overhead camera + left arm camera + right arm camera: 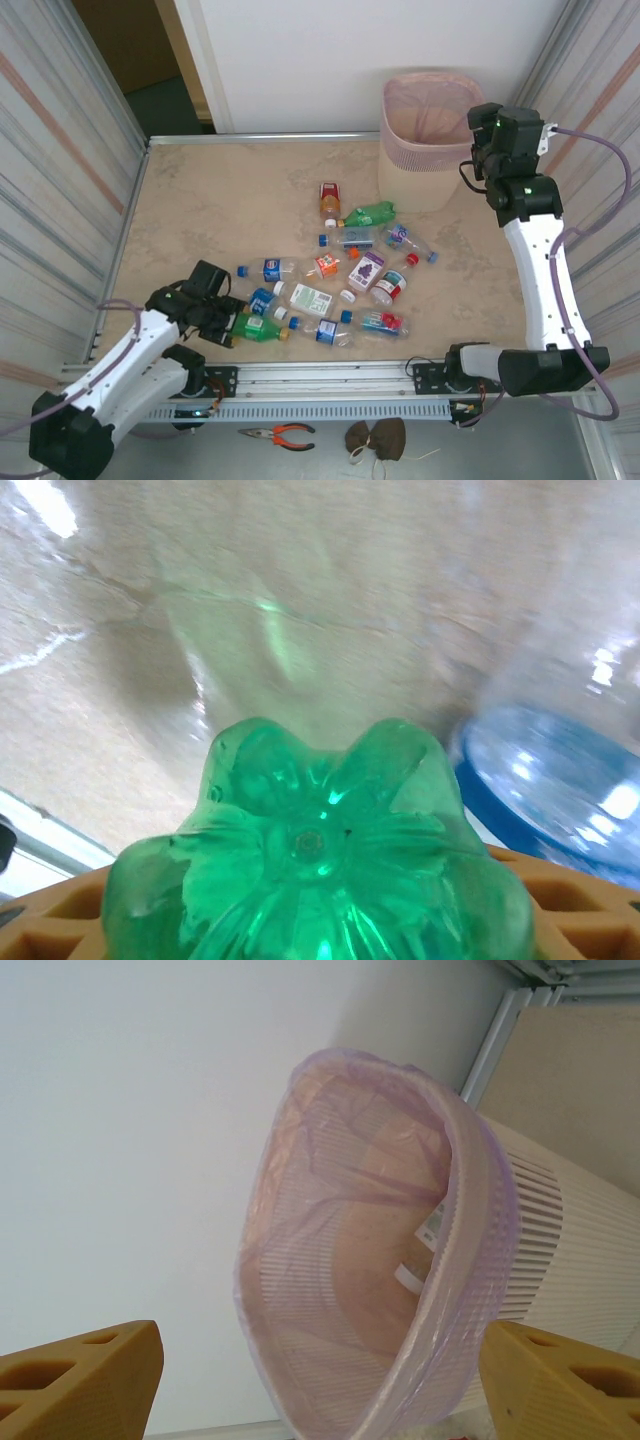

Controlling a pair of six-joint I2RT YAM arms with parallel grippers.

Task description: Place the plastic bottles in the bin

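Currently your left gripper [226, 326] sits low at the near-left part of the table [220, 200], at the base end of a green bottle [257, 328] that lies on its side. From the left wrist camera, you see that bottle's petal-shaped base end-on between the two orange fingers [55, 920]. The jaws stand one on each side of the base. You cannot tell whether the pads press the plastic, because the bottle hides their inner faces. Just beside the green one, on the right of that view, lies a clear bottle with a blue tint [560, 790].

The other plastic bottles [367, 270] lie scattered on their sides across the middle of the table, some touching, with blue, red, white and purple labels.

Your right gripper [320, 1338] is raised at the far right, just beside the rim of the bin [425, 140]. Its jaws are spread wide with nothing between them, and its wrist camera looks into the pink-lined mouth of the bin. The bin stands upright at the far edge of the table, well apart from the green bottle.

Orange-handled pliers [285, 433] lie in front of the rail at the near edge.
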